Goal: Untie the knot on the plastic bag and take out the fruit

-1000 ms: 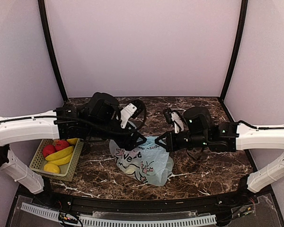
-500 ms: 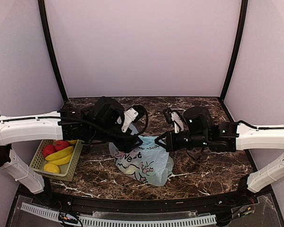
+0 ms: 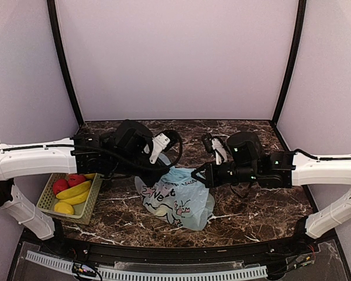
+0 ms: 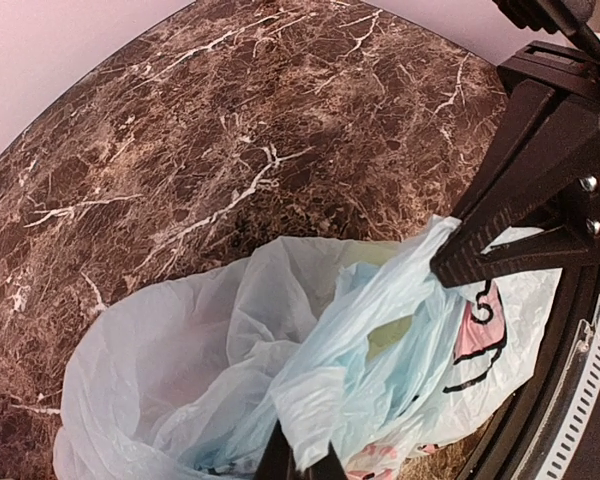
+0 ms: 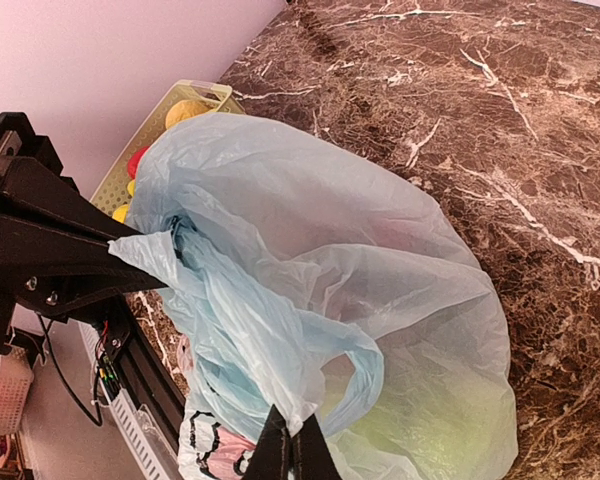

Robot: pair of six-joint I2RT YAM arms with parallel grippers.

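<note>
Now the left gripper [image 4: 300, 462] and right gripper [image 5: 290, 450] clamp the plastic bag [image 3: 181, 202], stretched wider.

The left claw [image 3: 163, 169] is drawing back leftward, away from the right claw [image 3: 197, 175], and the plastic bag [image 3: 181, 202] is held between them.

White arms [image 3: 35, 159], black pincers [image 3: 174, 170], black cables [image 3: 177, 144]
</note>
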